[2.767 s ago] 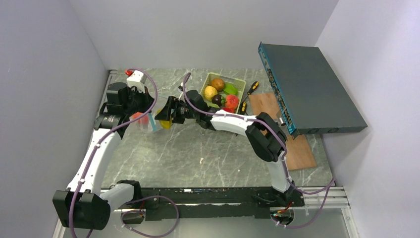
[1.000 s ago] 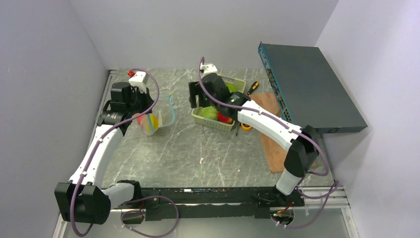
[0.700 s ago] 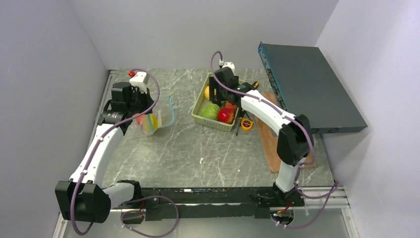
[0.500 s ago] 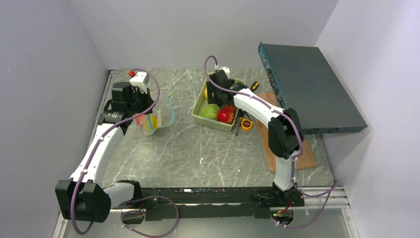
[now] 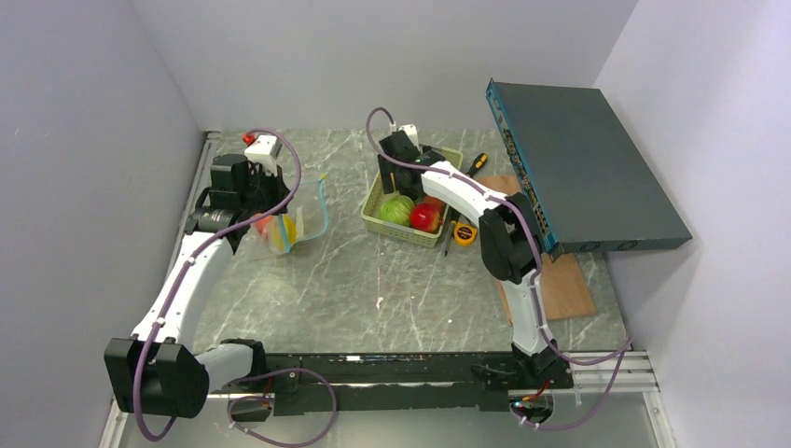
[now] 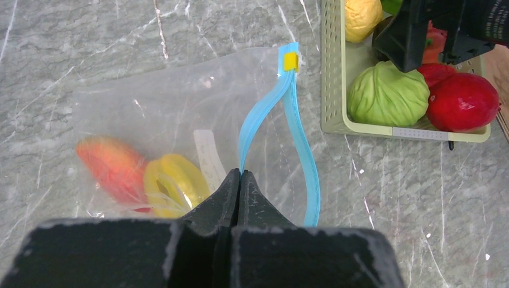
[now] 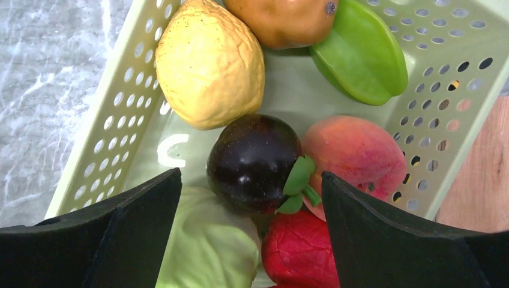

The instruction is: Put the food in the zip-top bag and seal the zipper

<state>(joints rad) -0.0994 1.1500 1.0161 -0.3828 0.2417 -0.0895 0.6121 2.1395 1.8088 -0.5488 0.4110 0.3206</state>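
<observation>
**Left gripper (image 6: 239, 177) pinches the bag (image 6: 180, 102); right gripper (image 7: 250, 177) is open over the basket (image 7: 114, 132)**

My left gripper has its two fingers pressed tight together. They pinch the blue zipper (image 6: 258, 120) at the edge of the clear bag. The bag lies on the table (image 6: 90, 36) just ahead of those fingers, and its mouth gapes open. Inside it, ahead and to the left of the fingertips, I see a red-orange fruit (image 6: 111, 168) and a yellow fruit (image 6: 174, 183) side by side. A little yellow slider (image 6: 291, 60) sits at the far end of the zipper.

My right gripper is spread wide and holds nothing. It hangs over the green basket. Right between its fingers lies a dark purple fruit (image 7: 252, 159) with a green leaf. A peach (image 7: 357, 153) touches that fruit on the right. A lemon (image 7: 210, 63) lies just beyond it. A cabbage (image 7: 207, 240) and a red fruit (image 7: 297, 252) sit closer to the wrist.
</observation>
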